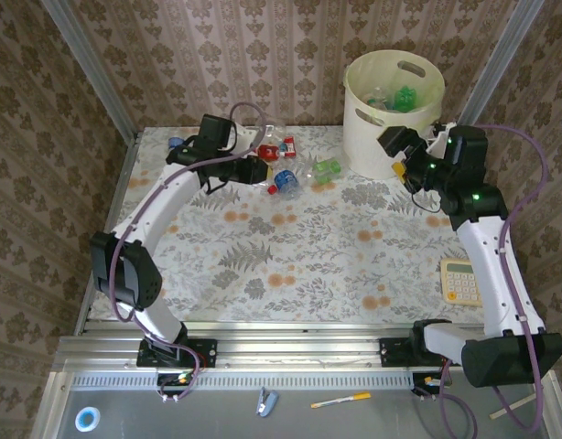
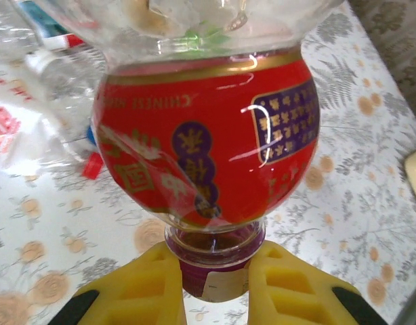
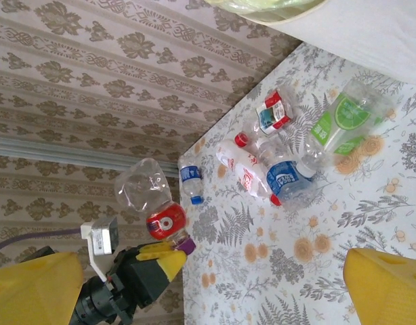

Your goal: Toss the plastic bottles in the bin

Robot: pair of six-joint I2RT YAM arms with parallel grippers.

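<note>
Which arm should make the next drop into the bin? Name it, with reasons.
Right, likely. The left end effector is shut on the red-labelled bottle at its neck, but it needs handing to the right one, which is beside the bin. The right end effector is open and empty.

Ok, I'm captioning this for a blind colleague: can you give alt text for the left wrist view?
The left hand grips the purple-capped neck of a clear bottle with a red label, between yellow fingers. Behind it, more clear bottles lie on the floral table, upper left.
</note>
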